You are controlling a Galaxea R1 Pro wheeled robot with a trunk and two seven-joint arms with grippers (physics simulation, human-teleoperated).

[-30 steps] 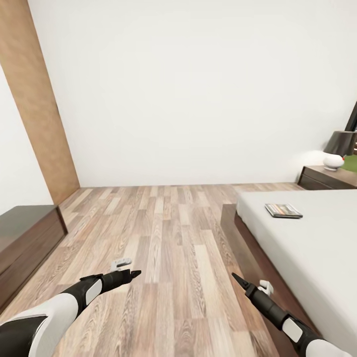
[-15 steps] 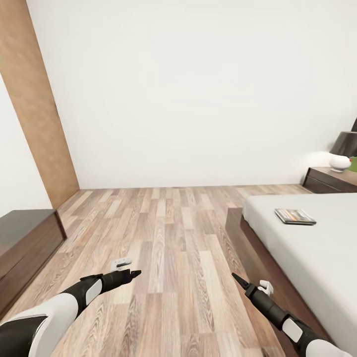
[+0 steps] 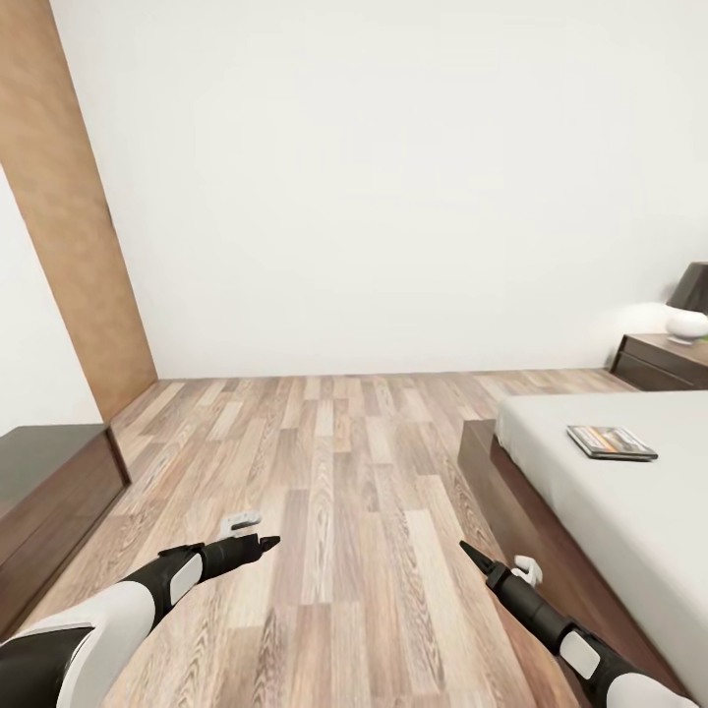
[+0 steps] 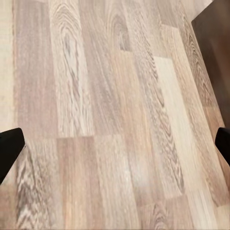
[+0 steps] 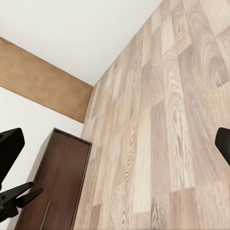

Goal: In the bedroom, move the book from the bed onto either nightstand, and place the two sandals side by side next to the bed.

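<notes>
Now the book (image 3: 612, 442) lies flat on the grey bed (image 3: 629, 501) at the right of the head view, with the nightstand (image 3: 662, 362) beyond it by the white wall. Both arms reach forward low over the plank floor (image 3: 334, 472); the left gripper (image 3: 258, 542) and right gripper (image 3: 473, 557) hold nothing, fingers spread wide in each wrist view. A dark sideboard (image 3: 49, 497) stands at the left

bed (image 3: 629, 511) | book (image 3: 611, 442) on grey mattress, near foot end
</notes>
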